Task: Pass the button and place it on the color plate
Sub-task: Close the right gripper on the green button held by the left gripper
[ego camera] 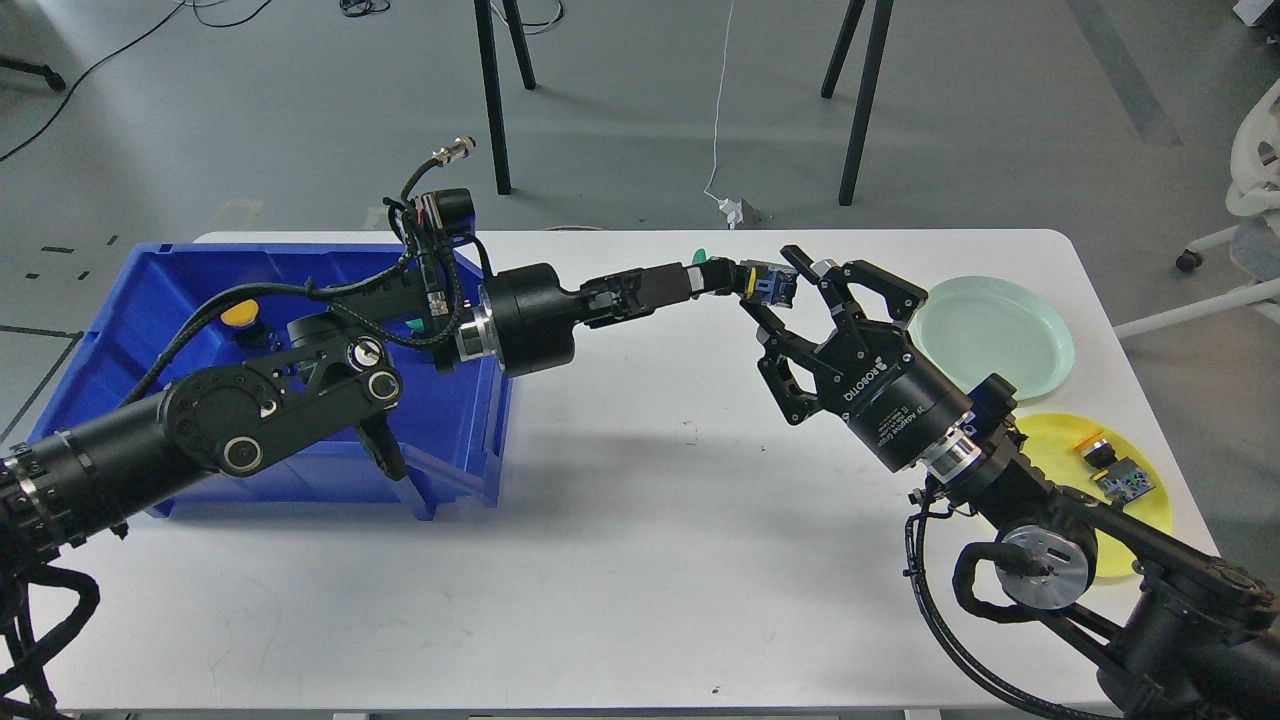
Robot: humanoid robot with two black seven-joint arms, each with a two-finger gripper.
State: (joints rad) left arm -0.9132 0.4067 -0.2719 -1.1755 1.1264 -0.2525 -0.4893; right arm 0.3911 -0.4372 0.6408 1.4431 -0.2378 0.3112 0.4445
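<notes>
step: handover mid-air over the desk (620,560) — button (745,280) between both arms
left jaws (712,276): clenched on button
right jaws (800,300): released around it
next: right clenches, left lets go — then green plate (1040,340)

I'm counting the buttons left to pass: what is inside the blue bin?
Inside the blue bin one yellow-capped button shows near the back wall, with a bit of something green beside the left arm. That arm covers much of the bin's floor, so anything more there is hidden.
</notes>
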